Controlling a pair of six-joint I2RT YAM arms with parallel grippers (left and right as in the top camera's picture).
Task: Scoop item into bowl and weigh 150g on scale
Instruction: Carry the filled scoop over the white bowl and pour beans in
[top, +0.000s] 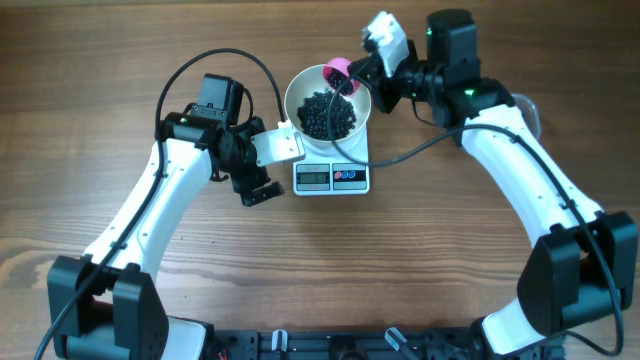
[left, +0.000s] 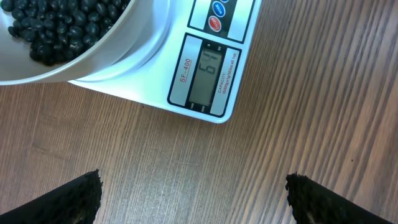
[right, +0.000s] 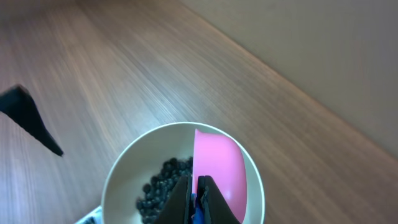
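Right pincer (right: 198, 200) pinches the scoop (right: 219, 167), bowl (right: 124, 168) directly below; tip gently (beans (right: 163, 183) scatter easily), watching the scale (left: 208, 74). Left pincer (left: 194, 186) spread, empty.

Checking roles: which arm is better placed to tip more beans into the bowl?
Right. Right gripper is shut on the pink scoop over the bowl; left gripper hangs open, empty, by the scale.

Matt wood-grain table (top: 450, 250); smooth, glossy white bowl (left: 118, 43) w/ shiny black beads (top: 328, 115); white plastic scale (top: 331, 178), approx. satin finish; pink scoop (right: 217, 168), smooth matt plastic; left arm (top: 150, 210), glossy white shell.
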